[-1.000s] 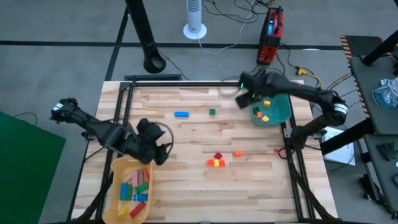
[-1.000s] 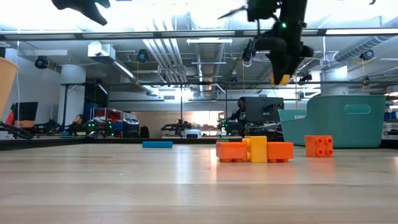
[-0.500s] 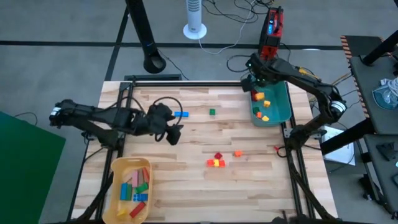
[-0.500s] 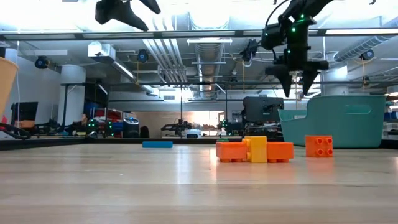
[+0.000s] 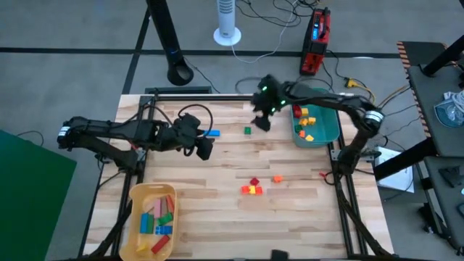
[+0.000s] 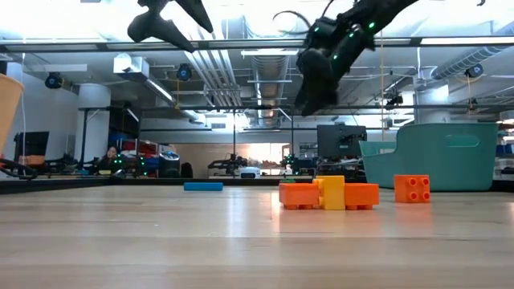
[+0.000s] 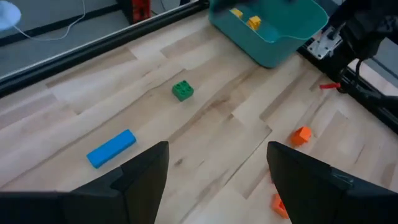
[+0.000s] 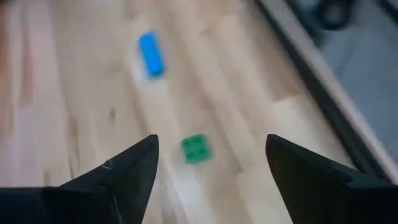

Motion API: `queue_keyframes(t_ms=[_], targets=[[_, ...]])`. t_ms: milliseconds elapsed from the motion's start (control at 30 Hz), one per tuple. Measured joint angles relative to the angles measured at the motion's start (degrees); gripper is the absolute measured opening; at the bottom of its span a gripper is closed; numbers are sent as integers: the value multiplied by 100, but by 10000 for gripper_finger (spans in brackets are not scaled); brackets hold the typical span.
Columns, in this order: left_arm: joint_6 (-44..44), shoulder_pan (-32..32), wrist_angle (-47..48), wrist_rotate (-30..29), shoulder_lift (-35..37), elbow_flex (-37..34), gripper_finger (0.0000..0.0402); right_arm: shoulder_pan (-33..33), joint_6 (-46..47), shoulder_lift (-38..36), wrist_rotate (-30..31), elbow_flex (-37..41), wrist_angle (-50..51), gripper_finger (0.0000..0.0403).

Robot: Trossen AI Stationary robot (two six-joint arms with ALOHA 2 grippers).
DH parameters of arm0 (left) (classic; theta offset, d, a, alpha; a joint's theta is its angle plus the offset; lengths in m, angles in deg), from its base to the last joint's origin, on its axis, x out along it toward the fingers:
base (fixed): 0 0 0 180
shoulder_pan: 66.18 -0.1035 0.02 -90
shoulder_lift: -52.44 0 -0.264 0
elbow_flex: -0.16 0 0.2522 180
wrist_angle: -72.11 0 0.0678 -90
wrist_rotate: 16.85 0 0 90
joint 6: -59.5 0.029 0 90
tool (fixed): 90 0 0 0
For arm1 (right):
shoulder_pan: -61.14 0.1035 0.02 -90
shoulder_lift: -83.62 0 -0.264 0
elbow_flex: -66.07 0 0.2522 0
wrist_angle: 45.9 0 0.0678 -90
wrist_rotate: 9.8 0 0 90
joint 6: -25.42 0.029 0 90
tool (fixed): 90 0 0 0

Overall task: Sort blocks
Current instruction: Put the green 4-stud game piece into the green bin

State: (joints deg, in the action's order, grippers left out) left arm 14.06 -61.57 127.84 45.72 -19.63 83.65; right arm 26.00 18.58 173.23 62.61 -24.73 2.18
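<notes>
The blocks lie scattered on the wooden table. A blue bar [image 5: 212, 133] and a green cube [image 5: 247, 130] lie near the far side. A red, yellow and orange cluster [image 5: 253, 187] and an orange block [image 5: 278, 178] lie mid-table. My left gripper [image 5: 205, 150] hovers open just near-left of the blue bar [image 7: 112, 148]. My right gripper [image 5: 262, 119] hovers open above and just right of the green cube [image 8: 196, 148]. In the low view both grippers, the left [image 6: 165, 20] and the right [image 6: 313, 84], stand high above the tabletop.
A teal bin [image 5: 328, 127] holding yellow, orange and red blocks stands at the far right edge. A yellow tray [image 5: 138, 194] with several blocks sits at the near left corner. Black frame rails [image 5: 217, 96] run along the table's far, left and right sides.
My right gripper has opened over the teal bin and let go of a yellow block. It then swung toward the table's left, rolling as it went, to above the green cube. My left gripper has moved from above the yellow tray toward the far edge and right, to beside the blue bar.
</notes>
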Motion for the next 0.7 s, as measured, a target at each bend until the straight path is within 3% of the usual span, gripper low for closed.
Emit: queue_keyframes(t_ms=[200, 433, 700], targets=[[-360, 5, 0, -1, 0, 0, 259, 392, -1365, 845, -89, 15, -33, 277], [-505, 5, 2, -35, 0, 0, 259, 583, -1315, 1634, 41, -44, -63, 303], [57, -53, 21, -317, 1, 0, 259, 678, -1049, 1974, 823, -55, -303, 328]])
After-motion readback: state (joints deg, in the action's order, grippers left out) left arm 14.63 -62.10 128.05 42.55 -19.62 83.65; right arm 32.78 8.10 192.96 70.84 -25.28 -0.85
